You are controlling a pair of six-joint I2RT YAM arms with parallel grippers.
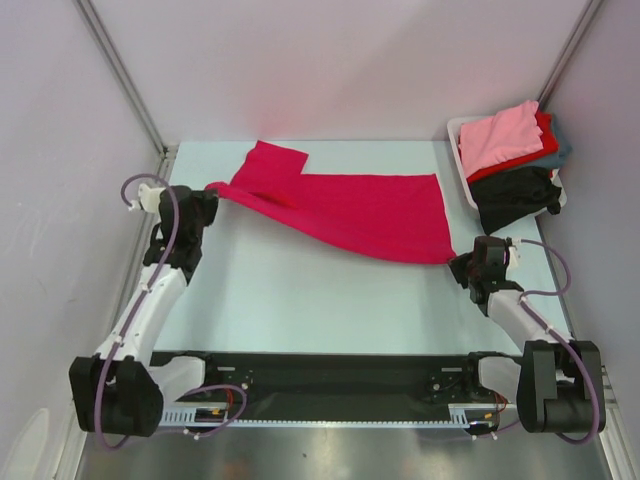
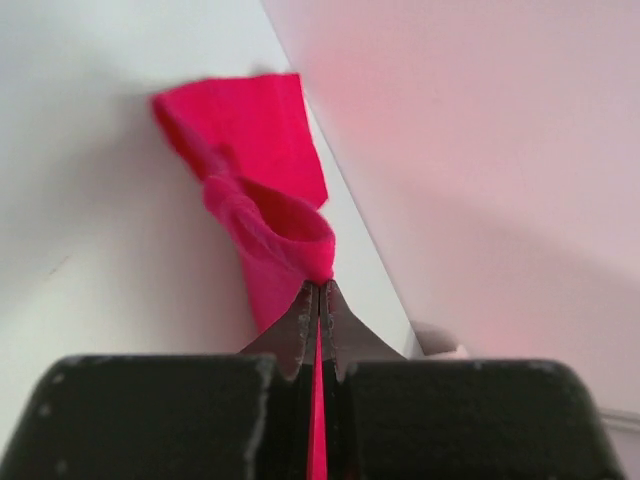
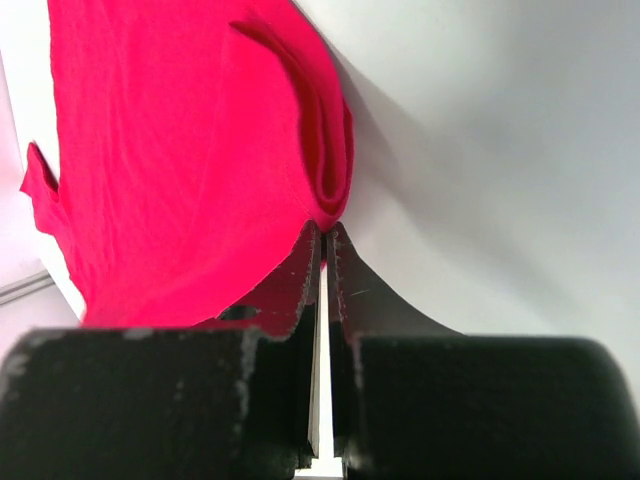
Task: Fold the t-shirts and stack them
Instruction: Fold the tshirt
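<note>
My left hand point(image 1: 212, 192) pinching bunched left end of crimson shirt point(image 1: 360, 210). Crimson shirt stretched out across worktop point(image 1: 300, 300), folded in half lengthwise. My right hand point(image 1: 465, 262) pinching its near right corner. Past its right edge, basket point(image 1: 457, 130) heaped with other shirts point(image 1: 505, 135): pink, red, grey-teal, black. Judgement: early, no stack begun, basket load waiting.

crimson t-shirt point(image 1: 370, 215): soft matt cloth | table point(image 1: 300, 300): smooth matt
</note>
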